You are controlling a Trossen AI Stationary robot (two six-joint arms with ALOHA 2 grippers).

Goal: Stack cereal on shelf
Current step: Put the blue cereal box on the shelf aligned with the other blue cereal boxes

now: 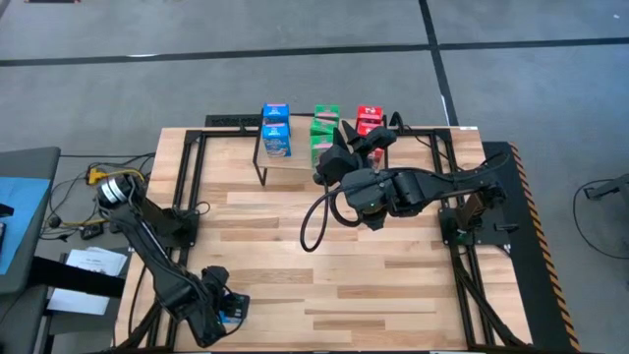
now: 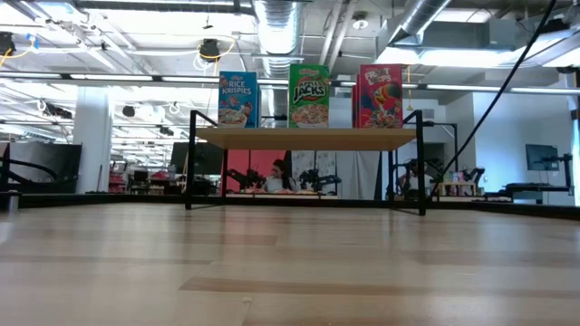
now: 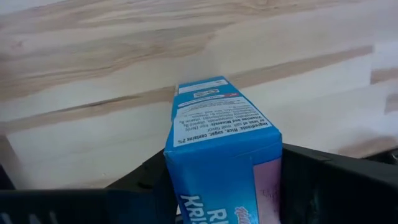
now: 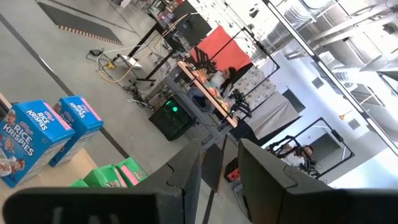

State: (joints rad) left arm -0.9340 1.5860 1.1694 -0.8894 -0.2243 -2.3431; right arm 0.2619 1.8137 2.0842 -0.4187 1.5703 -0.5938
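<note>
one blue box in left pincer

Wooden shelf on the table, with blue, green and red cereal boxes upright on top.

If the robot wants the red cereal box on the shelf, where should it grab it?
Probably its upper part, coming from above and pinching its two side edges. The red cereal box stands upright at the end of the shelf, with a gap to the green box beside it.

Glossy cardboard cereal, wooden shelf
</note>
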